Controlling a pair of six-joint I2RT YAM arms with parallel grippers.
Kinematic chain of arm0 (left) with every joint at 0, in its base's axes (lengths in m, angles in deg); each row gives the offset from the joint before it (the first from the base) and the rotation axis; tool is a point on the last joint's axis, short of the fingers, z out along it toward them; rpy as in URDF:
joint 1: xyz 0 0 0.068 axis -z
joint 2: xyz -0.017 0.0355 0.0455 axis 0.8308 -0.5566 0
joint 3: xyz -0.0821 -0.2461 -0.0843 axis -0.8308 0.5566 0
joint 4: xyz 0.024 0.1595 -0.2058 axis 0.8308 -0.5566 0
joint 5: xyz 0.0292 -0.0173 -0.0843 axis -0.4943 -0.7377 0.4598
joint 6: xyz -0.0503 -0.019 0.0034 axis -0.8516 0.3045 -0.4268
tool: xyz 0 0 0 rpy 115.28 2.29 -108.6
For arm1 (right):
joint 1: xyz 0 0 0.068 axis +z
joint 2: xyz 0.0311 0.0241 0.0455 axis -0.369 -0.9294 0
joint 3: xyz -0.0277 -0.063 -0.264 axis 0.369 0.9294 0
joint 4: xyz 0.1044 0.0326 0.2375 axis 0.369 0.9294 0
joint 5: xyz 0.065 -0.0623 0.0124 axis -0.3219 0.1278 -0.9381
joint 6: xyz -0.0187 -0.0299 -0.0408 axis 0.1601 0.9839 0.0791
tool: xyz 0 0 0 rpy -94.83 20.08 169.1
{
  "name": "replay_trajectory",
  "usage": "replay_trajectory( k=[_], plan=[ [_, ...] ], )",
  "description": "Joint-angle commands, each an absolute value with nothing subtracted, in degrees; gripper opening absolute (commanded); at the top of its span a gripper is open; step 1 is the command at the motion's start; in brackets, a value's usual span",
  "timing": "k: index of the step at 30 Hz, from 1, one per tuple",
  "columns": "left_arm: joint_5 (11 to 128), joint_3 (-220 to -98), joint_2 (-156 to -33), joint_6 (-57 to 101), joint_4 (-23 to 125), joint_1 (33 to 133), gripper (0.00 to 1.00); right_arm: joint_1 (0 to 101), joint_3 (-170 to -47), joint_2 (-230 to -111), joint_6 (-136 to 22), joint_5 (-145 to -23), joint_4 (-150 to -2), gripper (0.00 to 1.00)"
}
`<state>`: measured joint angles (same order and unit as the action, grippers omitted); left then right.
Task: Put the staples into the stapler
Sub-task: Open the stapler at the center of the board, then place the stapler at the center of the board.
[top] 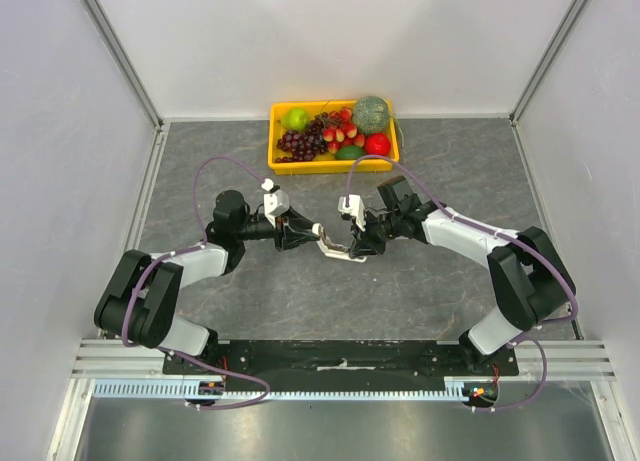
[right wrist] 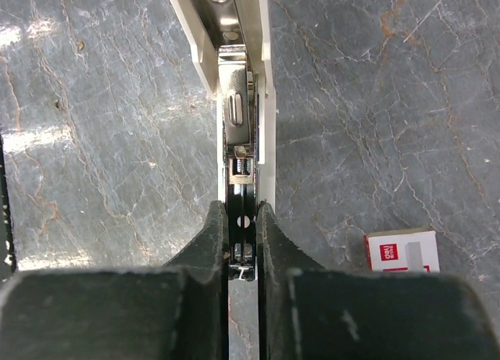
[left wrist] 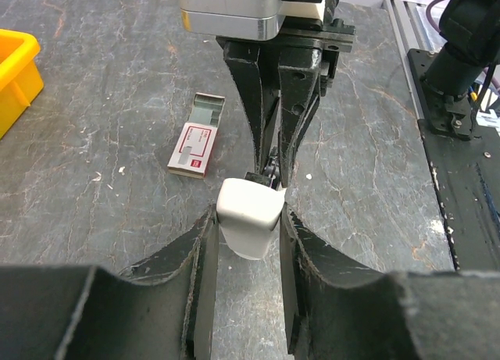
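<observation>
A dark grey marbled stone table [top: 400,301] is sitting between plain white walls [top: 330,41]. The left claw [left wrist: 248,219] is pinching the rounded end of a white plastic stapler [top: 330,246]. Facing it, the right claw [right wrist: 242,219] is clamping the stapler's exposed metal rail. A red-and-white cardboard staple box [left wrist: 191,147] is lying slid open on the table near the right claw, its print too small to read.

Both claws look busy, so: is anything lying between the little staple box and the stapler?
Nothing visible does. The small red-and-white cardboard staple box lies on the grey table near the white plastic stapler. The left claw and right claw are both shut on that stapler.
</observation>
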<state>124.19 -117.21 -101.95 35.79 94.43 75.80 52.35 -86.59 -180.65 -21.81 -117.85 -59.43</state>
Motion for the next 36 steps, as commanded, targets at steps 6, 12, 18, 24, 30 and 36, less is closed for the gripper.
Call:
replay_trajectory(
  k=[6, 12, 18, 24, 30, 36],
  plan=[
    [123.3, -118.5, -101.9, 38.1, 95.6, 75.9, 0.57, 52.7, -89.2, -180.3, -23.5, -117.8, -61.7, 0.00],
    [117.8, -117.4, -99.2, 37.6, 96.1, 75.1, 0.98, 50.7, -89.5, -179.2, -28.2, -114.3, -64.2, 0.00],
    [114.0, -121.5, -94.3, 38.3, 86.1, 72.0, 0.99, 43.4, -88.5, -178.1, -33.5, -109.5, -69.7, 0.00],
    [103.7, -127.1, -89.9, 54.9, 64.3, 71.8, 1.00, 40.1, -86.9, -177.1, -37.0, -99.8, -73.9, 0.00],
    [95.5, -130.5, -92.1, 62.7, 54.9, 70.3, 1.00, 38.7, -86.4, -179.2, -37.6, -92.2, -76.3, 0.00],
    [93.1, -131.3, -95.2, 66.3, 50.7, 69.7, 1.00, 35.6, -86.1, -180.6, -39.1, -91.6, -78.3, 0.00]
  ],
)
